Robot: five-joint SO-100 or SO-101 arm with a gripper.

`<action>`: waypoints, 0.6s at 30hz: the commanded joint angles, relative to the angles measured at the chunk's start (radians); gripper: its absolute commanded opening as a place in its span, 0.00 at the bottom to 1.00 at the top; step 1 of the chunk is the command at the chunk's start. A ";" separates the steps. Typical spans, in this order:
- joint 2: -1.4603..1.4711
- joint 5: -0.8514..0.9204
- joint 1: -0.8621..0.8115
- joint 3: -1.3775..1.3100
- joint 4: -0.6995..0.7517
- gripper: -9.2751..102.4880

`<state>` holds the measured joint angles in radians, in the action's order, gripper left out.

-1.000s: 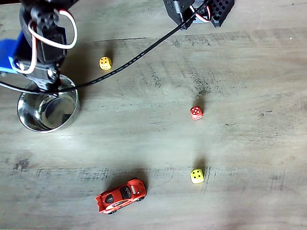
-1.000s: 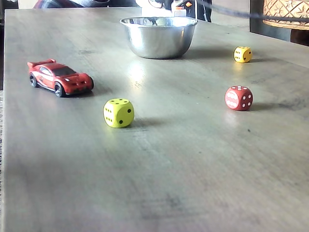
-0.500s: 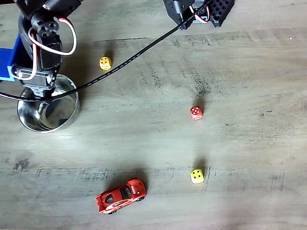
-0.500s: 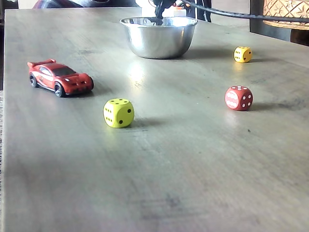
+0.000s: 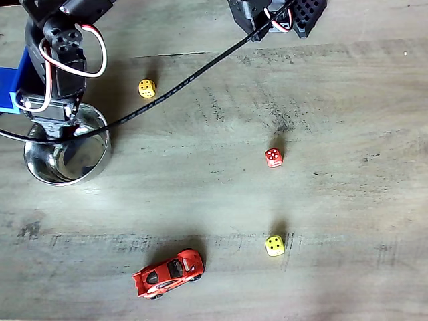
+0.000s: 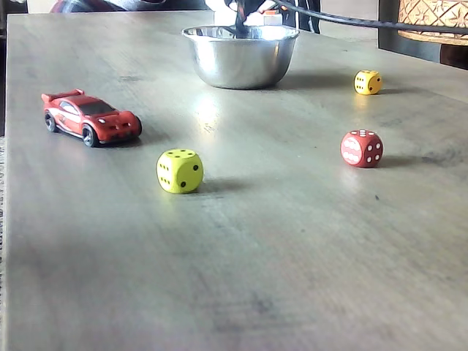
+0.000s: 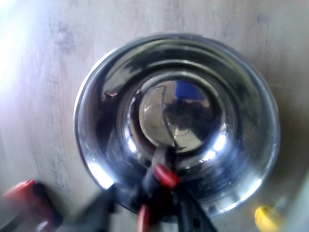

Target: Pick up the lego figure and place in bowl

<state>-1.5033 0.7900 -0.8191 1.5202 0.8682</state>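
Observation:
In the wrist view the lego figure [image 7: 163, 176], black with a red head, hangs blurred between my dark fingers over the near rim of the steel bowl [image 7: 96, 145]. My gripper [image 7: 152, 193] is shut on it. In a fixed view from above, the arm covers the back rim of the bowl [image 5: 87, 170], with the gripper [image 5: 63, 127] pointing down into it. In a fixed view from the side, the gripper's tip [image 6: 240, 25] dips just inside the bowl [image 6: 240, 62]. The figure itself is hidden in both fixed views.
A red toy car [image 5: 168, 273] lies front left of centre. A red die [image 5: 273, 157] and a yellow die [image 5: 274, 245] sit on the right, another yellow die [image 5: 147, 87] close to the bowl. A black cable [image 5: 194, 77] crosses above the table.
Over the last second the arm shifted slightly left and lowered, and its tip came down into the bowl's mouth. Since half a second ago it has barely moved.

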 commanded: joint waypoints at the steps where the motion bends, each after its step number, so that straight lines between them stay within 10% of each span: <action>1: -0.005 0.003 -0.006 -0.052 -0.023 0.26; 18: -0.005 0.002 -0.015 -0.052 -0.021 0.09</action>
<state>-1.5033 0.7854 -0.8299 1.5202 0.8682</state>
